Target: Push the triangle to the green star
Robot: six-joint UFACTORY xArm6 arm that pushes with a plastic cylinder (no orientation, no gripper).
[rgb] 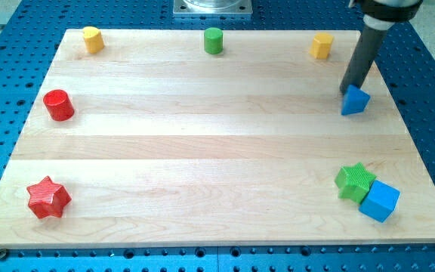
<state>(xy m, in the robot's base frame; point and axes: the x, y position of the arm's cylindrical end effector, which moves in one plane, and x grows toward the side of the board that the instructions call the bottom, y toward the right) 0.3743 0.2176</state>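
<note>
A blue triangle [355, 100] lies on the wooden board [202, 151] at the view's right, upper part. My tip [347, 91] touches the triangle's upper left side. The rod rises from there toward the view's top right. A green star [354, 181] lies near the view's bottom right, straight below the triangle, with a wide gap between them.
A blue cube [380, 200] touches the green star's lower right. A red star [48, 197] is at the bottom left, a red cylinder [58, 104] at the left. Along the top edge are a yellow block [92, 39], a green cylinder [214, 40] and an orange block [322, 45].
</note>
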